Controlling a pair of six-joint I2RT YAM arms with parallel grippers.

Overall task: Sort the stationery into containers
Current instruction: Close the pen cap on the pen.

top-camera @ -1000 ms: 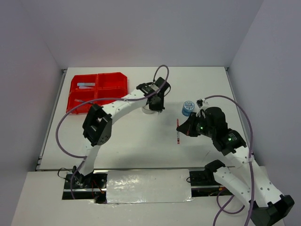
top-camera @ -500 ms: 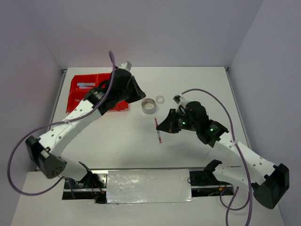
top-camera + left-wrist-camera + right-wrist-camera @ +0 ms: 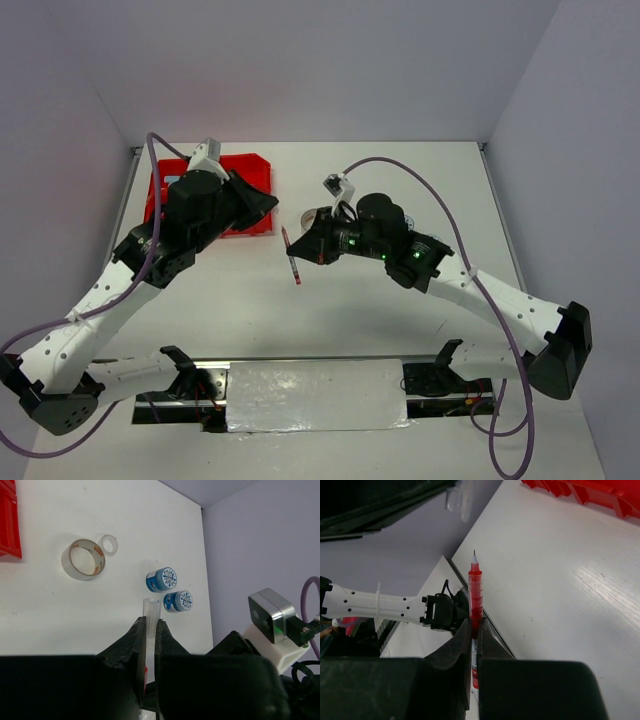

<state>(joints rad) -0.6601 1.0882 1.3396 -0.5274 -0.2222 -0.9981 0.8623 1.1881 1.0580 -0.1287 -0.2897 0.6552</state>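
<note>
My right gripper (image 3: 303, 243) (image 3: 475, 625) is shut on a thin red pen (image 3: 292, 258) (image 3: 475, 587), tip outward, held above the table's middle. My left gripper (image 3: 270, 205) (image 3: 150, 622) is shut on a short clear tube, seemingly a pen cap (image 3: 151, 609) (image 3: 461, 501), beside the right edge of the red bin block (image 3: 243, 172) (image 3: 590, 492) (image 3: 7, 520). In the left wrist view a grey tape ring (image 3: 83, 559), a clear tape ring (image 3: 107, 544) and two blue-white tubs (image 3: 162, 579) (image 3: 178, 601) lie on the table.
The left arm covers much of the red bin in the top view. The right arm lies across the table's middle and hides the tape rings and tubs there. White walls enclose the table on three sides.
My right gripper has carried the red pen leftward from the right of the table to the middle. My left arm has swung from the tape rings back to the bin's right edge.
</note>
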